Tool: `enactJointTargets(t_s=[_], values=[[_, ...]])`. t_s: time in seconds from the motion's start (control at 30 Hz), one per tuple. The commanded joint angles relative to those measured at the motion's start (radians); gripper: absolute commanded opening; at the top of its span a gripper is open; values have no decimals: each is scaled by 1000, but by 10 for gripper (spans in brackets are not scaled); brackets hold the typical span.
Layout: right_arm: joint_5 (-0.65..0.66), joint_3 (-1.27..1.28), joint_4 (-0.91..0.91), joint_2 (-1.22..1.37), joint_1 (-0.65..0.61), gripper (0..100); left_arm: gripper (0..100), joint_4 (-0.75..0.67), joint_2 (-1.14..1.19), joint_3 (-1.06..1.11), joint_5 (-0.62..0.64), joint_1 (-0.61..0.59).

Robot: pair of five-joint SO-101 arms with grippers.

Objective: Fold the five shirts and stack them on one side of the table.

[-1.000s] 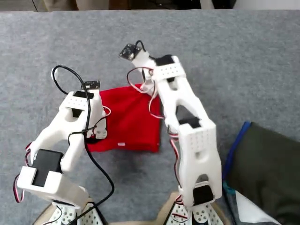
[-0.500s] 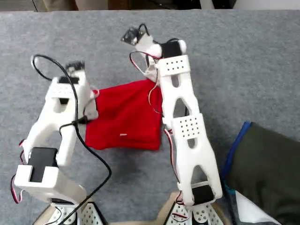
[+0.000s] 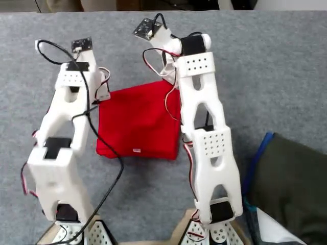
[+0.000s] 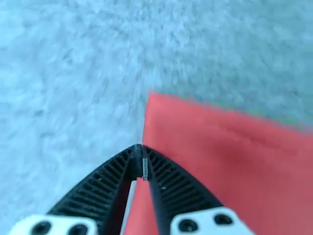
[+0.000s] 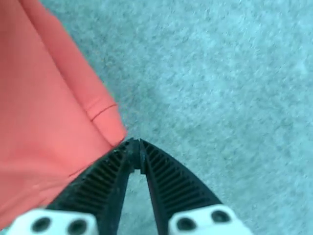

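A folded red shirt point(image 3: 138, 122) lies on the grey cloth-covered table point(image 3: 265, 66) between my two arms. The left arm point(image 3: 71, 102) stands over its far left corner, the right arm point(image 3: 196, 81) over its far right corner. My left gripper point(image 4: 142, 164) is shut, its tips at the edge of the red shirt point(image 4: 220, 152). At the opposite corner my right gripper point(image 5: 134, 147) is also shut, with the hem of the red shirt point(image 5: 54, 122) at its tips. From above, both arms hide their own fingers.
A heap of dark green cloth point(image 3: 291, 184) with a blue edge point(image 3: 258, 158) lies at the near right, a white piece point(image 3: 276, 227) beneath it. Bare grey table stretches beyond the shirt and to the far right.
Both arms have stretched away from their bases toward the far side of the table. The red shirt now lies slightly farther out.
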Motion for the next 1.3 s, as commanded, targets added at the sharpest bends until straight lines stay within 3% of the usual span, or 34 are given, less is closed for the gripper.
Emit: enactJointTargets(t_s=[0.0,0.27,0.73,1.07,1.27], values=[[-9,19,12,-99,-8,6,20,-17,128,-181,69,-3],[-18,-16,11,-99,5,6,20,95,335,-466,101,-23],[-48,-30,15,-249,-1,7,20,126,381,-548,118,-31],[-94,628,-15,-654,-51,6,20,143,371,-557,123,-38],[-97,1237,-290,-961,-54,6,20,244,352,-660,126,-29]])
